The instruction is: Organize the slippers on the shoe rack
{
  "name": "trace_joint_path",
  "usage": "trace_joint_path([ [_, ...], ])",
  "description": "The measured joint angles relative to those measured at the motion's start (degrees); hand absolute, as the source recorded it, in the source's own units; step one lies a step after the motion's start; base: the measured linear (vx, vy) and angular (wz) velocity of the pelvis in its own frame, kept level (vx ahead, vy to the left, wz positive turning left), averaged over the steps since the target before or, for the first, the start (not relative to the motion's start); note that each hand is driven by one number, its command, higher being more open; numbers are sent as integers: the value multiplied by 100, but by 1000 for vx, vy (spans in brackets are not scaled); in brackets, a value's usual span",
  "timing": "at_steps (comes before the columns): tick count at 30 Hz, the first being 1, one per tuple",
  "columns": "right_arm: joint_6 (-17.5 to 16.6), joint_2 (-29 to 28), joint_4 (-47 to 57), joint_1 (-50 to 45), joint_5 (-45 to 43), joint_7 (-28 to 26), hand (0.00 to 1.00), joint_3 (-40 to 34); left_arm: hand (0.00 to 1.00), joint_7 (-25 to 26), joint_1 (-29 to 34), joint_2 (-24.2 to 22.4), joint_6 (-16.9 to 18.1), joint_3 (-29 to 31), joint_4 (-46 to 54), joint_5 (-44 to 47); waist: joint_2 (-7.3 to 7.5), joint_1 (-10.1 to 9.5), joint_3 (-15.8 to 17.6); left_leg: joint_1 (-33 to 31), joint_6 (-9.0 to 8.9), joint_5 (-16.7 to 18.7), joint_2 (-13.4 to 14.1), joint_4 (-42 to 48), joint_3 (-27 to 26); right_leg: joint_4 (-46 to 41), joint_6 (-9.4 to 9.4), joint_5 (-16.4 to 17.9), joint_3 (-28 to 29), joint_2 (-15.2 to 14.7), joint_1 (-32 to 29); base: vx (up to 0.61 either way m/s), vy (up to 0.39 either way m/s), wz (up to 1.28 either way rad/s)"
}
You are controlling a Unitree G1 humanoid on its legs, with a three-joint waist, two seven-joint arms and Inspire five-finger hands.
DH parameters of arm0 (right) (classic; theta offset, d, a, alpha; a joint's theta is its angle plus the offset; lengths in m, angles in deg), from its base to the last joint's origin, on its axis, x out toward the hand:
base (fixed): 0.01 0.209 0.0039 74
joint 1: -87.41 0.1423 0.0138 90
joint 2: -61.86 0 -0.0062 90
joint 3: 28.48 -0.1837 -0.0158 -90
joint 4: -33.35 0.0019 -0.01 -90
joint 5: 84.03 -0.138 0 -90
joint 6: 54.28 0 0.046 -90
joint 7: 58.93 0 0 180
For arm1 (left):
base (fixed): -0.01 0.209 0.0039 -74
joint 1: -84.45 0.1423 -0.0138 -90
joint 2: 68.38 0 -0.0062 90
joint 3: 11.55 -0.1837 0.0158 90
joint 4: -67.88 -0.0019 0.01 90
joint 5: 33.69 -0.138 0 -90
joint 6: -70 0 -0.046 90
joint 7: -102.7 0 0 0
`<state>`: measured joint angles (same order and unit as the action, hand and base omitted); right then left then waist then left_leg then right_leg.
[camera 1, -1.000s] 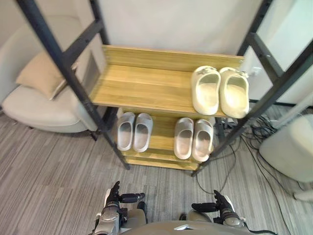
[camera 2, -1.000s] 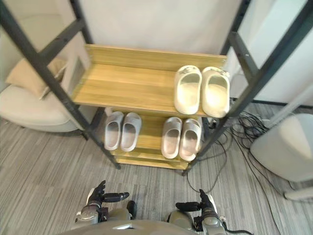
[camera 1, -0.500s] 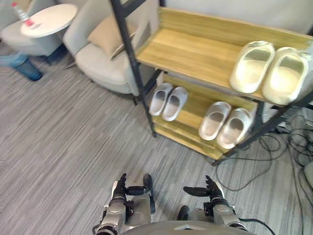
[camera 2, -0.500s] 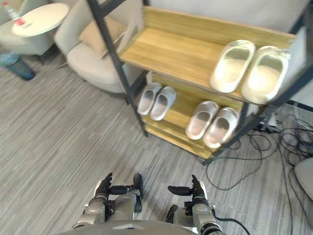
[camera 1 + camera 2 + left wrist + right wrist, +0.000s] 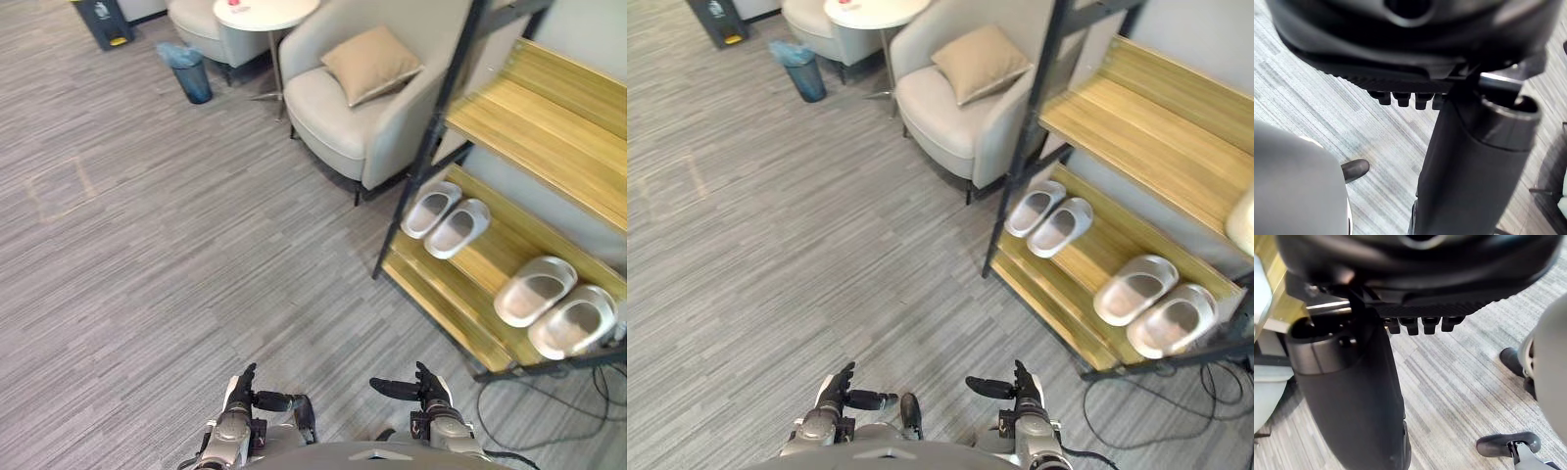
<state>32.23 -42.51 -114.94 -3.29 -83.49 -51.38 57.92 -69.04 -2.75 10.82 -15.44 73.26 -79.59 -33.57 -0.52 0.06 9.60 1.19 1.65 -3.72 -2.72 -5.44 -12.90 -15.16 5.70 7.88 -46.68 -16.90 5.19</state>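
Two pairs of grey slippers are seen on the lower shelf of the shoe rack (image 5: 534,132), which stands at the right of the scene. The smaller pair (image 5: 446,217) is set side by side towards the far left end of that shelf, and the larger pair (image 5: 554,305) is laid side by side nearer and further right. The two pairs are kept apart by a bare stretch of wood. In the right eye view, the edge of a cream slipper (image 5: 1244,221) is caught at the right end of the upper shelf; the rest of that shelf is seen bare.

The left hand (image 5: 238,399) and the right hand (image 5: 429,395) are held low and near, well apart from the rack. Their fingers are loose and unbent, their thumbs are pointed inward, and nothing is carried in either.

Left of the rack an armchair (image 5: 338,122) with a cushion (image 5: 370,64) is placed, and beyond it a round table (image 5: 265,12), a blue bin (image 5: 186,70) and a dark bin (image 5: 103,20) are found on the striped floor (image 5: 176,255).

It is judged that no slipper is being handled at this step, since those in sight are already paired on the shelves. The step is taken to be a check of the room or a repositioning. For the next move, any slipper left elsewhere would have to be found, approached and grasped with a free hand. Otherwise the rack would have to be faced squarely so that the pairs could be straightened.
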Motion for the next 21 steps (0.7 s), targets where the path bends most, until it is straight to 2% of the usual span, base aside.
trace_joint_path([
  [2,9,11,27,18,57,-49,100,23,100,-6,2,30,25,0,-8,-2,59,9,37,93,113,76,-189,1,247,-729,-172,135,106,-385,-26,26,165,49],
  [3,23,42,52,19,62,-92,100,26,100,-7,4,86,26,2,-13,-1,87,36,56,179,157,103,-234,6,417,-1227,-384,98,413,-535,-122,61,145,93],
  [4,46,73,144,-6,63,-175,100,36,100,-14,9,110,30,-12,-8,-38,75,56,60,281,325,102,-179,46,740,-1728,-549,201,1182,-445,-359,62,115,114],
  [5,47,60,230,-41,44,-203,100,112,100,-21,10,155,44,8,-8,-58,83,72,75,262,350,116,-94,90,959,-1771,-468,458,1678,-125,-489,96,-30,140],
  [6,59,52,417,-77,39,-224,100,339,100,-21,-24,199,37,127,-19,-61,128,77,97,258,368,138,15,113,1252,-1761,-466,703,2189,324,-745,88,-83,104],
  [10,57,21,713,-79,41,-244,100,783,100,-25,-45,171,31,372,-53,-62,185,77,133,271,334,359,87,281,1798,-1369,-419,715,2638,878,-1435,116,-106,81],
  [11,70,7,739,-52,45,-308,100,891,100,1,-58,138,32,436,-89,-60,190,75,153,283,290,536,88,449,2037,-1043,-301,604,2928,1028,-1681,170,-145,98],
  [12,59,7,746,-48,47,-321,100,934,100,10,-58,132,32,442,-94,-58,193,78,154,284,263,605,83,508,2144,-916,-268,546,3036,1071,-1743,226,-202,114],
  [13,44,-10,750,-53,48,-351,100,945,100,12,-32,140,41,443,-119,-60,241,89,147,259,197,798,22,680,2412,-533,-284,353,3304,1106,-1812,181,-166,123],
  [14,23,-23,738,-88,47,-357,100,944,100,2,-26,129,44,481,-121,-58,330,90,118,251,145,1036,-96,941,2688,-330,-398,13,3412,1022,-1798,284,-256,151],
  [15,28,-6,674,-114,47,-367,100,932,100,3,-7,75,46,640,-130,-56,330,77,50,241,6,1285,-63,1226,2893,-371,-531,-150,3269,1043,-1653,360,-273,123],
  [16,29,-8,557,-40,47,-367,100,919,100,24,52,-49,78,793,-123,-31,155,32,-43,128,-251,1470,103,1512,2883,-215,-618,-62,3065,1188,-1538,474,-296,73],
  [17,29,-7,537,-14,46,-365,100,911,100,24,57,-59,83,804,-124,-30,135,33,-48,95,-294,1496,121,1570,2866,-182,-632,-62,3034,1208,-1501,489,-247,59],
  [18,32,-16,395,109,45,-350,100,858,100,-18,60,-136,96,901,-116,19,40,42,-20,-202,-723,1676,215,2232,2630,98,-663,-59,2860,1343,-1248,411,-190,54],
  [19,47,-25,352,125,40,-348,100,849,100,-24,34,-187,98,1097,-70,55,5,26,31,-549,-997,1768,307,3244,2242,463,-695,-62,2771,1490,-871,393,-181,49],
  [20,46,-44,357,97,37,-344,100,957,100,5,39,-256,105,1374,25,94,0,-33,73,-978,-1079,1762,641,4587,1443,826,-746,-51,2758,1673,-348,396,-167,13],
  [21,46,-57,351,91,36,-342,100,992,100,16,40,-255,108,1412,66,106,0,-66,92,-1061,-1013,1801,853,5013,1072,929,-782,-28,2777,1735,-160,486,-159,-26],
])
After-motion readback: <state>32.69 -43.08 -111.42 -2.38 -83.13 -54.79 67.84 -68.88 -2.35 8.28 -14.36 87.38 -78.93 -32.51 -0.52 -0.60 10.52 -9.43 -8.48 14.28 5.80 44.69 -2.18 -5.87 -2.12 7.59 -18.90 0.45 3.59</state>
